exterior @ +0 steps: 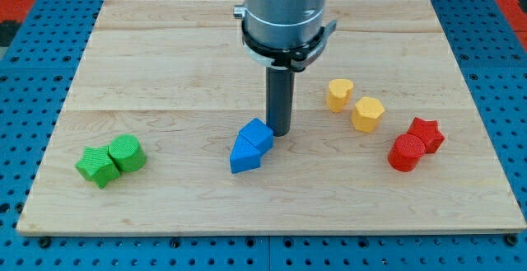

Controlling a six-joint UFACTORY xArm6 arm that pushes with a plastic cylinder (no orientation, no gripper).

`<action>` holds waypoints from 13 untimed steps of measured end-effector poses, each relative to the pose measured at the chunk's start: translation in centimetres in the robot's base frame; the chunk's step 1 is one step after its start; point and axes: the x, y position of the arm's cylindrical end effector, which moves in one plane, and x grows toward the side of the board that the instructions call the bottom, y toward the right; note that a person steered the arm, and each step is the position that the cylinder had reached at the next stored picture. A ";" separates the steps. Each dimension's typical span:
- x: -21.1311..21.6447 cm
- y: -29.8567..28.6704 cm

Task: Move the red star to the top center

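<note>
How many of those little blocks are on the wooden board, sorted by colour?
Green: 2, star and cylinder
Blue: 2, cube and wedge
Yellow: 2, and hexagon
Red: 2, star and cylinder
Total: 8

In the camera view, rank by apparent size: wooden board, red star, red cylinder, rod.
1. wooden board
2. rod, down to my tip, beside the blue blocks
3. red cylinder and red star: alike, unranked.

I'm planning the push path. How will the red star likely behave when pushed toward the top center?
The red star looks squat and flat-based, so it should slide rather than tip or roll. Its points may make it rotate under an off-center push. It touches the red cylinder, which could drag along. My tip is beside the blue blocks, away from it.
</note>
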 end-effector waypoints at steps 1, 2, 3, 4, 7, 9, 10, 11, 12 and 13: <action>1.2 -1.2; 2.8 -2.7; 2.5 -2.7; 2.0 -2.7; 1.3 -0.1; 2.8 7.7; 5.1 13.0; 9.2 13.8; 9.2 16.6; 6.9 18.8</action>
